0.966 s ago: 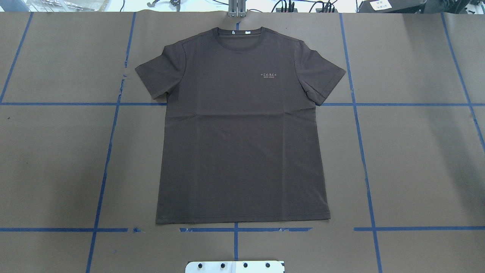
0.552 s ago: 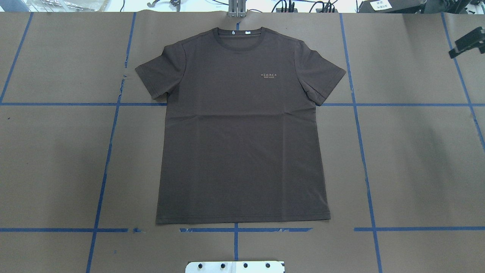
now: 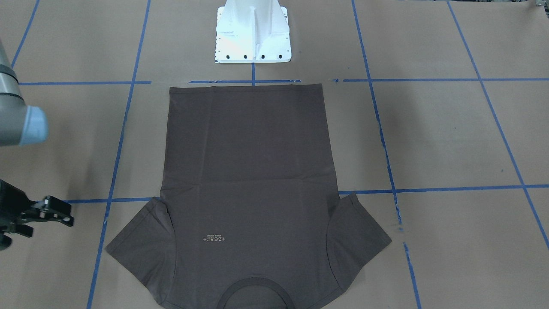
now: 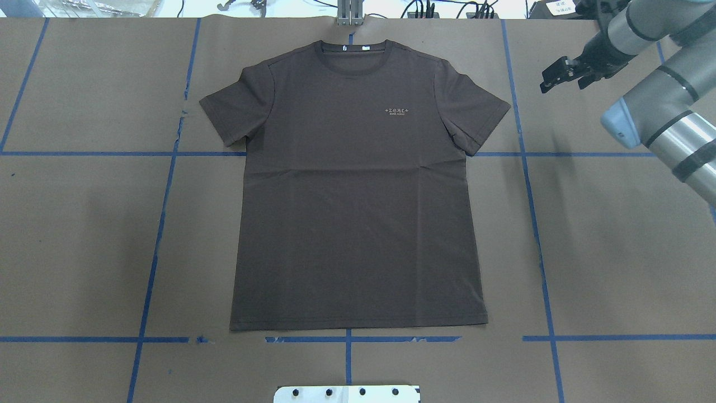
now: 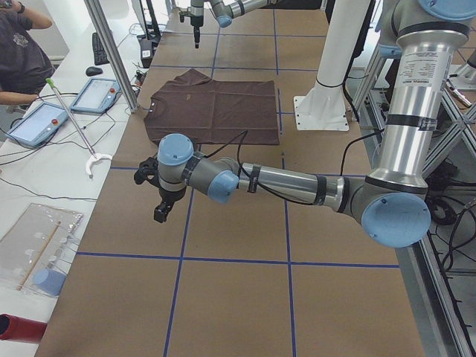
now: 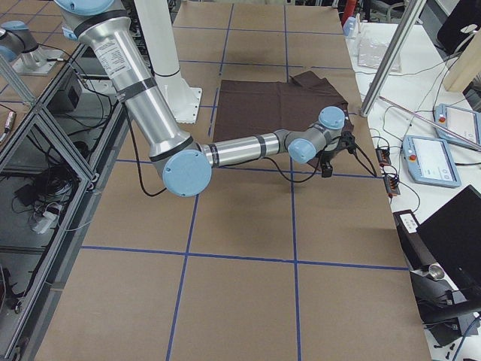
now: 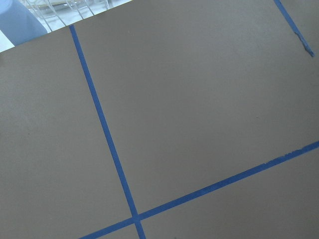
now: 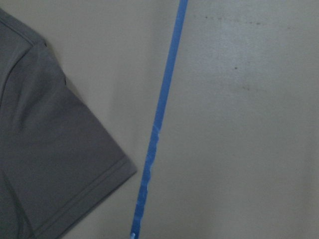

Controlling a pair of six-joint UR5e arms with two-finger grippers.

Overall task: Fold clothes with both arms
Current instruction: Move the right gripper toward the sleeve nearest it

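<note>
The dark brown-grey T-shirt (image 4: 358, 196) lies flat and face up mid-table, its collar at the far edge and its hem near the robot base. It also shows in the front view (image 3: 248, 171) and from the left end (image 5: 216, 111). My right gripper (image 4: 551, 78) hovers over bare paper, to the right of the shirt's left sleeve, and it looks open and empty (image 3: 66, 214). The right wrist view holds that sleeve's corner (image 8: 55, 149) beside a blue tape line. My left gripper (image 5: 161, 214) hangs far left of the shirt, and I cannot tell whether it is open or shut.
Brown paper with blue tape lines (image 4: 162, 224) covers the table. The white pedestal (image 3: 253, 34) stands at the robot's edge behind the hem. A person (image 5: 18, 52), tablets (image 5: 97, 93) and a hooked pole (image 5: 74, 126) are along the far side.
My right arm has come into the overhead view from the upper right and moved left toward the shirt's left sleeve. The shirt has not moved.
</note>
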